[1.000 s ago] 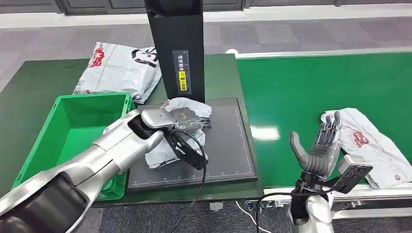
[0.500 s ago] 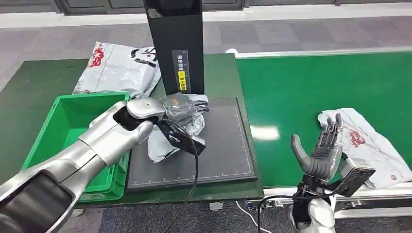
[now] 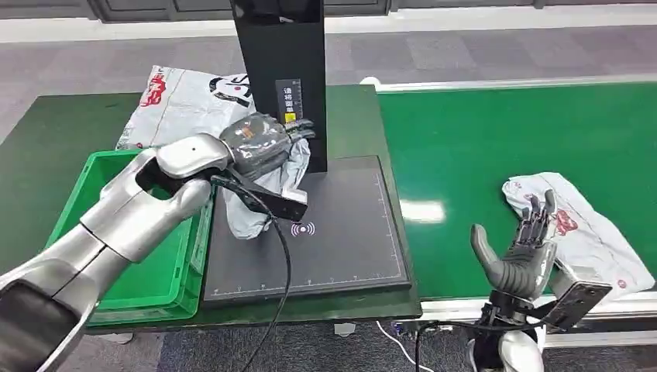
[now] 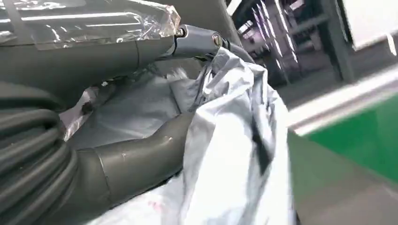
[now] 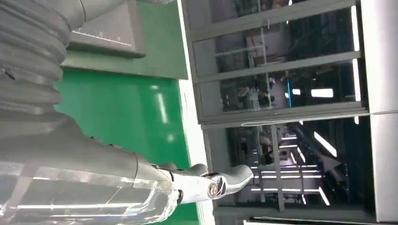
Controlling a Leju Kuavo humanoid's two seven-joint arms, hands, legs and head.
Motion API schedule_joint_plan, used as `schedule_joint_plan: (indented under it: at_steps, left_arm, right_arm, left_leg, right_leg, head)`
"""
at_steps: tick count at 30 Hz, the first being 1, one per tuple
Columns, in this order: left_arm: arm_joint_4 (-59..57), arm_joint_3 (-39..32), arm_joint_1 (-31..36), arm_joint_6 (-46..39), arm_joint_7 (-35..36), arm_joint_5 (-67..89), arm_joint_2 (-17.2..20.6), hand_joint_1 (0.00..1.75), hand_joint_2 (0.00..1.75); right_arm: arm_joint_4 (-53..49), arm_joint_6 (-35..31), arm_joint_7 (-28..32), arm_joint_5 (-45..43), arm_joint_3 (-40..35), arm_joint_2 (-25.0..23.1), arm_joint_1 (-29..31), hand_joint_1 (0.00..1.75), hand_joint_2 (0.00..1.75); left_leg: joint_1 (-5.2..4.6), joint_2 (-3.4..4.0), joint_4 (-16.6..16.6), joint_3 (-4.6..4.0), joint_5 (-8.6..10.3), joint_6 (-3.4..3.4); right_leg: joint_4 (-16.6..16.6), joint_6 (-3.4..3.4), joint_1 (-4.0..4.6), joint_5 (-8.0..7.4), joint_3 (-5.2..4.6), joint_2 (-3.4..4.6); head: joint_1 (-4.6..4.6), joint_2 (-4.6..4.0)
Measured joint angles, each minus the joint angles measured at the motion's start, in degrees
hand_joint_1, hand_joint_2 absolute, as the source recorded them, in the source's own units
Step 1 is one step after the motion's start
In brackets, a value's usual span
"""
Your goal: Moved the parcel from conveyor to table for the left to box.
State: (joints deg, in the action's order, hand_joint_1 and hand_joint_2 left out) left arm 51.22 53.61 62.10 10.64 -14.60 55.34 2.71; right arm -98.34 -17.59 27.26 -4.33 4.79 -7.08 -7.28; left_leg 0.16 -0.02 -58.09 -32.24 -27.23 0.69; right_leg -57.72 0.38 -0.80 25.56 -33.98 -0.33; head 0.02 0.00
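My left hand (image 3: 259, 143) grips a crumpled grey-white parcel (image 3: 256, 205) and holds it lifted over the left edge of the black scanner mat (image 3: 341, 248), close to the green box (image 3: 128, 232). In the left wrist view the parcel (image 4: 234, 140) drapes over my fingers (image 4: 141, 159). My right hand (image 3: 519, 252) stands open above the near edge of the green conveyor (image 3: 496, 139), empty, just beside another white parcel (image 3: 589, 232) with red print lying on the belt. In the right wrist view its fingers (image 5: 206, 183) stretch out with nothing in them.
A black scanner post (image 3: 283, 77) rises at the back of the mat, right behind the held parcel. A third white parcel (image 3: 182, 105) lies on the dark green table (image 3: 54, 132) behind the box. The box has nothing in it.
My left hand has lifted the parcel off the mat and carried it up and leftward toward the box. The right hand has shifted a little and stays open.
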Motion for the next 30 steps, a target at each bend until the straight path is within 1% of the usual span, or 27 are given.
schedule_joint_plan:
  at_steps: [4, 9, 17, 20, 24, 30]
  left_arm:
    - [6.04, -5.06, 0.06, 0.48, 0.92, 0.00, 2.25, 1.75, 1.75]
    - [10.95, -9.16, -0.18, -1.03, 2.89, 2.06, 3.85, 1.75, 1.75]
    - [21.64, -21.56, -0.77, -2.93, 5.18, 7.01, 9.26, 1.75, 1.75]
    - [24.72, -25.62, -0.95, -2.93, 5.68, 7.76, 10.36, 1.75, 1.75]
    - [27.69, -29.20, -1.08, -2.60, 6.80, 8.46, 11.19, 1.75, 1.75]
    - [29.52, -32.67, -0.37, -1.88, 7.19, 8.79, 12.00, 1.75, 1.75]
  right_arm:
    - [-1.11, -0.13, 0.11, -0.15, 0.55, 0.00, -1.32, 0.00, 1.75]
    - [-2.16, -0.31, 0.17, -0.02, 1.05, 0.00, -2.37, 0.00, 1.75]
    - [-5.02, 0.07, 0.09, 0.76, 2.14, -1.22, -5.35, 0.00, 1.75]
    - [-5.88, 0.11, 0.00, 1.03, 2.32, -1.79, -5.84, 0.00, 1.75]
    - [-6.32, 0.37, -0.72, 1.25, 2.73, -2.12, -5.65, 0.00, 1.75]
    - [-6.29, 0.44, -0.92, 1.33, 3.13, -2.29, -4.75, 0.00, 1.75]
  left_leg:
    - [0.00, 0.01, 0.00, -0.04, 0.00, 0.00]
    - [0.01, 0.01, 0.00, -0.09, 0.00, 0.00]
    - [0.02, 0.07, 0.02, -0.12, 0.00, 0.01]
    - [0.02, 0.05, 0.02, -0.12, 0.00, 0.01]
    - [0.02, 0.02, 0.02, -0.14, 0.01, 0.01]
    - [0.01, 0.04, 0.00, -0.12, 0.01, 0.02]
  right_leg:
    - [0.00, 0.00, 0.00, 0.00, -0.07, 0.01]
    - [-0.01, 0.00, 0.01, 0.00, -0.10, 0.00]
    - [-0.03, -0.02, 0.02, 0.01, -0.19, 0.07]
    - [-0.03, -0.02, 0.02, 0.02, -0.19, 0.05]
    - [-0.03, -0.02, 0.02, 0.01, -0.16, 0.01]
    - [-0.03, -0.02, 0.01, -0.01, -0.16, 0.05]
  head:
    - [0.00, 0.00]
    - [0.00, 0.00]
    - [0.00, 0.00]
    - [0.00, 0.00]
    - [0.00, 0.00]
    - [0.00, 0.00]
